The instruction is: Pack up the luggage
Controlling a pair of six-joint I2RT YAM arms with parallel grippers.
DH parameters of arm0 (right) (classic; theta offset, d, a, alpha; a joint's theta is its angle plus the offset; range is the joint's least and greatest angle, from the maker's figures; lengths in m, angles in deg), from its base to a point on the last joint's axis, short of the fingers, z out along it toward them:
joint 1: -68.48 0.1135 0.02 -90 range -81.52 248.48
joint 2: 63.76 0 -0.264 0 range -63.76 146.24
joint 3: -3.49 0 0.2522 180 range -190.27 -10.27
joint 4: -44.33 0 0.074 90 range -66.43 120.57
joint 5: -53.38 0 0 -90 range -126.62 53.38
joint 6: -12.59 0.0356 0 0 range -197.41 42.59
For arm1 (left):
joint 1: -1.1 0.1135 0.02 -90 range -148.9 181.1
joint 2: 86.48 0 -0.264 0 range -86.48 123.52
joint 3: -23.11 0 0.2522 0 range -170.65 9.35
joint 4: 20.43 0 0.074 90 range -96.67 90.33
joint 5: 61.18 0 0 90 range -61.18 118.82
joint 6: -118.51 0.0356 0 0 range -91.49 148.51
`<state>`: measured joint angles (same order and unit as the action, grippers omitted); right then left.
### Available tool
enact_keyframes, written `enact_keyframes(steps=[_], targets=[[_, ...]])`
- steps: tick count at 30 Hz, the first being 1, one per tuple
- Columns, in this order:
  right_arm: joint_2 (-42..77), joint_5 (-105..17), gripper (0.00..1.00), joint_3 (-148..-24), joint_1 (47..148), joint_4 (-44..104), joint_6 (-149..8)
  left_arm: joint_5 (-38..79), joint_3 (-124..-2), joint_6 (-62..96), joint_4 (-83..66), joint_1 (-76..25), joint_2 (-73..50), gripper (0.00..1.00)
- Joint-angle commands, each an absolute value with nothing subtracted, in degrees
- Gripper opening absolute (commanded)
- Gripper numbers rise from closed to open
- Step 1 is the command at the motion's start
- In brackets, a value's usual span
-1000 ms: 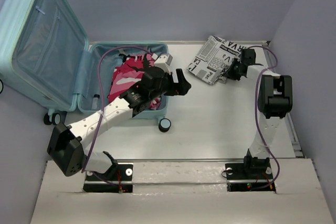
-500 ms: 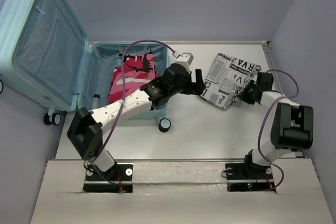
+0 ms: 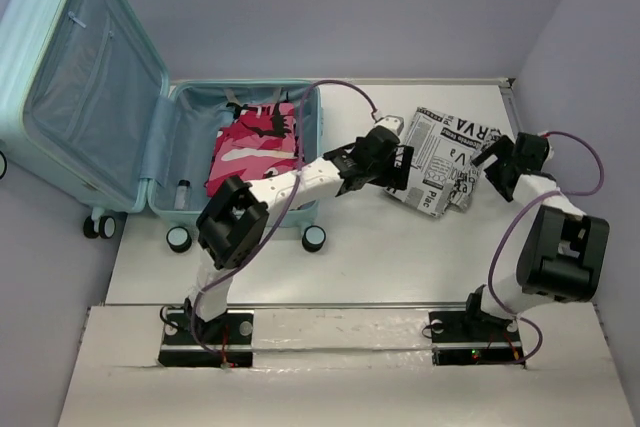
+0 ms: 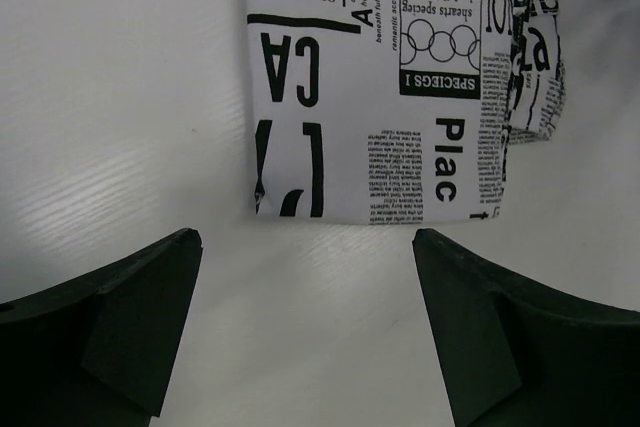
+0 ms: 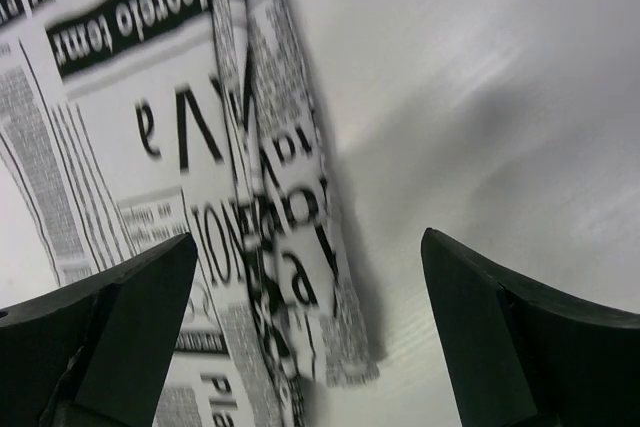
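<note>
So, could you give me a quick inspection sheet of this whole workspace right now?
Surface: white table, flat.
Job's things: luggage open, lid raised, pink garment inside; newsprint-patterned fabric outside on the table.
Clutter: nothing seen.
Grippers: left tool open, empty, facing the fabric's edge; right tool open, empty, beside its other side.
Cables: purple cables loop along both arms.
Surroundings: pale lilac walls.
</note>
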<state>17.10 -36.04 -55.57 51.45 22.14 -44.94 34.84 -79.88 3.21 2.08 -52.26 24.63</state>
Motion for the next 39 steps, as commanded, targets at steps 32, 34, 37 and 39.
enact_keyframes(steps=[32,34,37,39], targets=[[54.5,-62.1,0.65,-81.2,48.9,26.6,-41.0,15.6,-103.2,2.1,4.1,-44.1,49.1,0.99],[54.4,-63.1,0.59,-80.1,48.9,28.0,-40.5,15.0,-102.6,1.7,3.9,-43.8,49.2,0.99],[54.8,-65.7,0.46,-79.4,48.9,29.8,-38.9,13.4,-101.7,0.8,2.8,-43.9,49.5,0.97],[54.8,-66.2,0.46,-78.8,48.9,29.9,-38.4,12.7,-101.4,0.3,2.7,-43.8,49.9,0.96]])
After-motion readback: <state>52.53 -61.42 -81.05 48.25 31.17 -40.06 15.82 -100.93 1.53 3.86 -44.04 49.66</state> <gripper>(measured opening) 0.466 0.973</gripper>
